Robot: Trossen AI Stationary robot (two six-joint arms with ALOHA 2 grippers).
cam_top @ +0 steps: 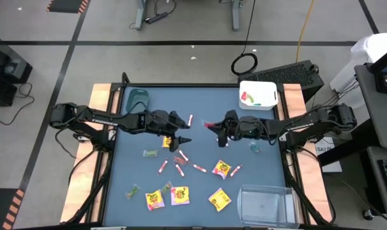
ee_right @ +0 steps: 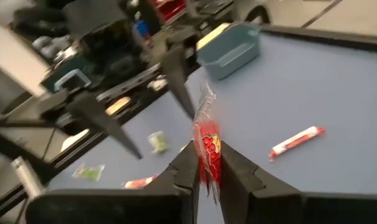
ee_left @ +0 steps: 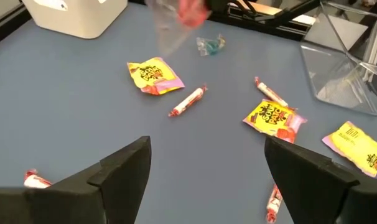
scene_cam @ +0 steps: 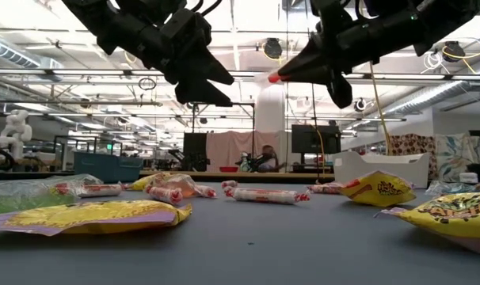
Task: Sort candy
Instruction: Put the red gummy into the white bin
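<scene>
Right wrist view: right claw (ee_right: 207, 163) pinching red candy (ee_right: 208, 149); left claw (cam_top: 179, 140) wide.

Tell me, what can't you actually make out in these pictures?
- Print on the red candy in the right gripper: blurred, half hidden by its fingers.
- White bin contents: too small from above.
- Teal bin inside: its wall hides it.
- Clear bin: cut off by the high view's edge.

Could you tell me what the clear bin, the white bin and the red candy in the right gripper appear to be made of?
Clear bin: likely rigid transparent plastic; the table shows through its glossy walls.
White bin: probably matte opaque plastic, with smooth rounded corners.
Red candy, pinched in the right gripper: apparently thin clear film with red print, crinkled at its end.
</scene>
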